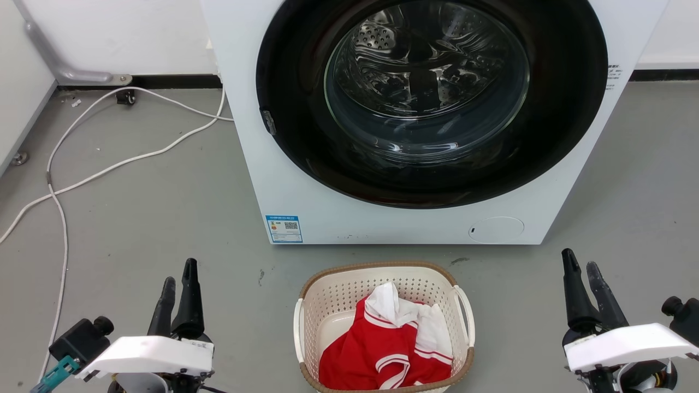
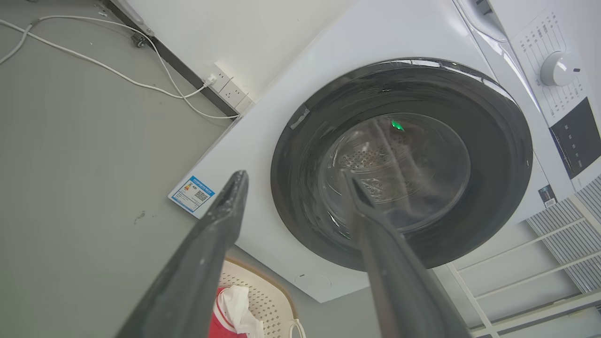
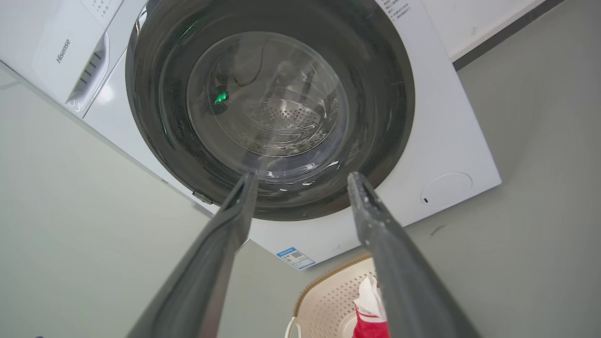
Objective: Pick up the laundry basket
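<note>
Bright, even, diffuse indoor light leaves only faint soft shadows on the grey floor (image 1: pixel 164 207). The washing machine's glass door (image 1: pixel 426 93) carries curved white glare, plus a green glint (image 2: pixel 397 125) in both wrist views, where straight edges bow and the near dark fingers (image 2: pixel 202 267) look slightly soft.

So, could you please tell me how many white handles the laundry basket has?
2: the left handle on the laundry basket's left side wall and the right handle on its right side wall.
</note>
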`<state>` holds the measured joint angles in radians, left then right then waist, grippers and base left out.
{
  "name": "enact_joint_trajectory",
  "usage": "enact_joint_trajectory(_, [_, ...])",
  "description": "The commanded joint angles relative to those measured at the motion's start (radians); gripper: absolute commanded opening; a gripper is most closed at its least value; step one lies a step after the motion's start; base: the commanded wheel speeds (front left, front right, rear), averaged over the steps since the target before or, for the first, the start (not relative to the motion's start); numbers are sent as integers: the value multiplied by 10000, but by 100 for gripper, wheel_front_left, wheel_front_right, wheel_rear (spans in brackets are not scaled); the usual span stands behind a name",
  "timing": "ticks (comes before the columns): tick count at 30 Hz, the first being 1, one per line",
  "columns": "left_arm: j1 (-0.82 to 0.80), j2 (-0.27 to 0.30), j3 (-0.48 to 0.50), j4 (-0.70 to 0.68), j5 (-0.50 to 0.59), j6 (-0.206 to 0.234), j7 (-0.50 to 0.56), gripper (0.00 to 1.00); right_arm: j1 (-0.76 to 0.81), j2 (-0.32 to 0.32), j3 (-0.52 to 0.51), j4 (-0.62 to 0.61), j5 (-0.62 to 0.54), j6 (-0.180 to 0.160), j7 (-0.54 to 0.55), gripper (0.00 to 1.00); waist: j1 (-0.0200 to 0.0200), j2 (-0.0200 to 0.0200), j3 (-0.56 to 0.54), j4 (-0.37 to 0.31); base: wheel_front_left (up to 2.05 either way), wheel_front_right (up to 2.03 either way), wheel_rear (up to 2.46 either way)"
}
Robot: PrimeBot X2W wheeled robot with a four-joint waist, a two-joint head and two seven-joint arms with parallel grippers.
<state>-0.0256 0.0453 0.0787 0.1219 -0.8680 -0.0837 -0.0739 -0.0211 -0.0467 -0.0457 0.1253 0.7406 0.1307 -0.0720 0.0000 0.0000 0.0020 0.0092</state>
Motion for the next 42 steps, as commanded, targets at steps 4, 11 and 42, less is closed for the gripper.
enact_joint_trajectory(4, [32,46,-107,-197,923,92,-206,100,16,-37,31,-232,-911,0,-211,100,0,0,-4,9,0,0,0])
enact_joint_trajectory(11, [108,48,-216,-266,1916,176,-415,100,116,-39,107,-313,-1902,0,-431,100,0,0,0,24,0,0,0])
enact_joint_trajectory(42, [497,56,-331,-490,5019,258,-1211,100,551,-47,135,-737,-5076,0,-1238,100,0,0,-74,61,0,0,0])
